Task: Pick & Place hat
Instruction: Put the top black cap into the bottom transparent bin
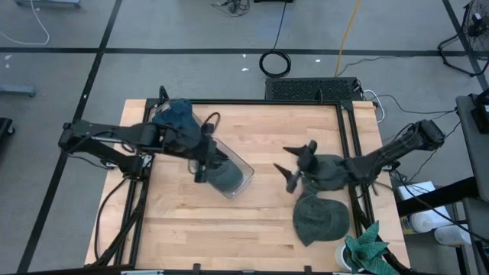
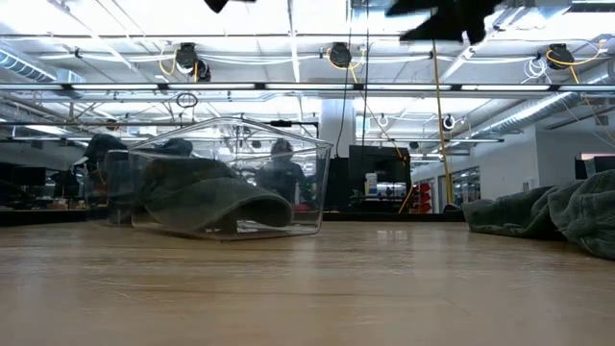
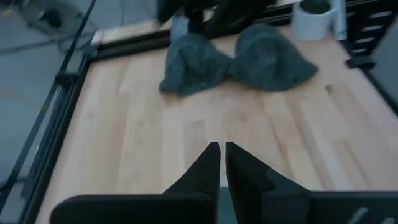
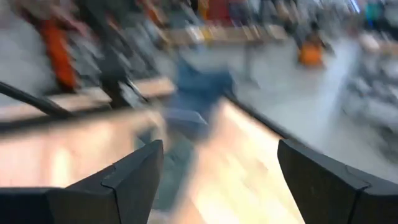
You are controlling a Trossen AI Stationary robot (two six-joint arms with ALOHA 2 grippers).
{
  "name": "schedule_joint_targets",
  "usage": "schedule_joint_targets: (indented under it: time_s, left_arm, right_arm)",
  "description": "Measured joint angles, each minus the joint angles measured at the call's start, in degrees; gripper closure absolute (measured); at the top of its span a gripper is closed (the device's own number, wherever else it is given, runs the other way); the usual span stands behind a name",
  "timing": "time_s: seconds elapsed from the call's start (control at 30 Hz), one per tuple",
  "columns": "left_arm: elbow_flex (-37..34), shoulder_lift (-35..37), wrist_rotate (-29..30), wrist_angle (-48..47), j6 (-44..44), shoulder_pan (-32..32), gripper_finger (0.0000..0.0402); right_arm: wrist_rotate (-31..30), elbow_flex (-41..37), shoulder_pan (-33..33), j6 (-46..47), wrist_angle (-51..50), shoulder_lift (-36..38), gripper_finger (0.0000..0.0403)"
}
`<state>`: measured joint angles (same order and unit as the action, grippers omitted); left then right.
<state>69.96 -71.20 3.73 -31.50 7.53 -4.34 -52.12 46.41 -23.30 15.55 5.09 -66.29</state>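
Four hats, 1 clear bin, 2 arms.
One dark green hat (image 1: 223,174) inside see-through plastic bin (image 1: 243,180) mid-table; 2 more soft hats (image 1: 321,218) at right edge, 1 blue one at left. Left gripper (image 1: 200,169) above bin, fingers pressed together, empty. Right gripper (image 1: 294,164) spread wide. Low view only: hat's floppy brim (image 2: 252,207) through bin wall.
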Motion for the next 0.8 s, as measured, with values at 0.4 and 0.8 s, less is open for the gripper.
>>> schedule_joint_targets:
  time_s: [0.4,0.8]
  left_arm:
    - [-15.48,10.28,-14.19,15.46,6.28,6.29,0.0366]
    - [-21.82,16.26,-14.45,19.09,12.49,7.8,0.0366]
  right_arm:
    - [30.3,26.29,16.05,34.89,-76.94,-12.35,0.0101]
    - [48.12,15.26,17.31,48.77,-85.07,-11.66,0.0101]
